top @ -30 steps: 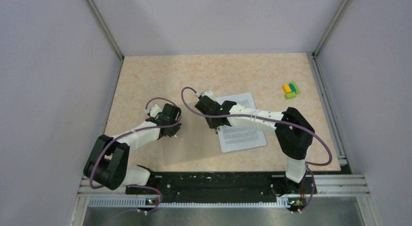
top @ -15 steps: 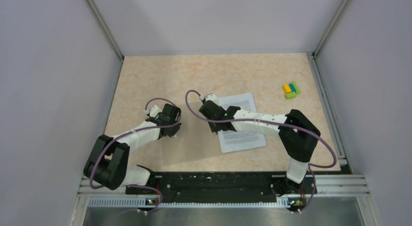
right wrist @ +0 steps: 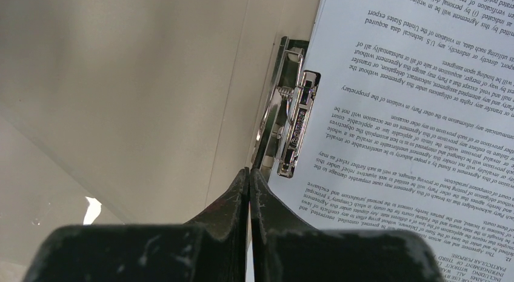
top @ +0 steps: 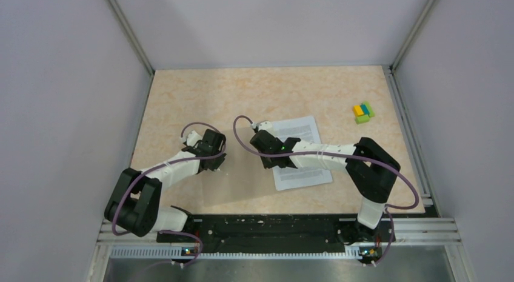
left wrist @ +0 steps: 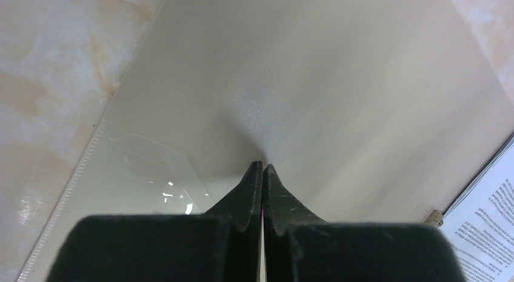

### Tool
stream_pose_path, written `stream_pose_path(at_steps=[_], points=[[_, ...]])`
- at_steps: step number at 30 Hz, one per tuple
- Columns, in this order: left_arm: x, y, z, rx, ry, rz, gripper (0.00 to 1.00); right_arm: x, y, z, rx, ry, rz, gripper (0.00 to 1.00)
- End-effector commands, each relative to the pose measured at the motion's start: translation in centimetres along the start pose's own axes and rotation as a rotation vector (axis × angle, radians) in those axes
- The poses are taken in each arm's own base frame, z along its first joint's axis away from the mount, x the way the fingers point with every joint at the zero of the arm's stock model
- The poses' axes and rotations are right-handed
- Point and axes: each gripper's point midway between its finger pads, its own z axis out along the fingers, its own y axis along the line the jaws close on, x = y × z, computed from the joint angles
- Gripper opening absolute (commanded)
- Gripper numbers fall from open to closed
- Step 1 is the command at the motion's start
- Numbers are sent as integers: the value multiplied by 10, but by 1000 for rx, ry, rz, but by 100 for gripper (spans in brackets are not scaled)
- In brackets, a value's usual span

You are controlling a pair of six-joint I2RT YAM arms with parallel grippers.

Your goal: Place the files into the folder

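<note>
The folder lies open and flat; its pale tan left cover [top: 242,185] spreads between my two grippers. The files [top: 301,173], white printed sheets, lie on its right half beside the metal clip [right wrist: 294,130] at the spine. My left gripper [top: 216,165] is shut, its tips [left wrist: 262,167] down on the cover [left wrist: 339,82] near its left edge. My right gripper [top: 267,165] is shut, its tips [right wrist: 249,171] at the spine just short of the clip, with the cover [right wrist: 121,82] on the left and the files [right wrist: 424,82] on the right. A corner of the files [left wrist: 485,221] also shows in the left wrist view.
A small yellow-blue-green block cluster [top: 363,113] sits at the far right of the marbled tabletop [top: 242,94]. Metal rails and grey walls bound the table on the left, right and back. The arm bases stand along the near edge.
My right gripper has slid a little right and toward the near edge along the folder's spine, and has closed the last little bit. The left arm has not moved.
</note>
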Motion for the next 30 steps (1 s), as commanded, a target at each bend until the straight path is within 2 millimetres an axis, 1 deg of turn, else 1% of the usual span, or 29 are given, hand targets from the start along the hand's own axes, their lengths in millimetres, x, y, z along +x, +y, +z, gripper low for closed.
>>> stream_pose_path(at_steps=[1,8,14,19,24,30], points=[[4,32,8,-118,-8,27,0,73,-37,10,147,214,-87,0],[5,34,9,-126,-7,25,0,86,-52,12,208,247,-97,0],[6,36,10,-134,-5,22,0,89,-59,12,236,258,-96,0],[6,38,10,-136,-7,20,0,95,-61,15,245,278,-100,0],[6,38,10,-137,-5,20,0,104,-69,18,264,297,-93,0],[6,37,11,-132,-2,20,0,111,-67,25,256,318,-98,0]])
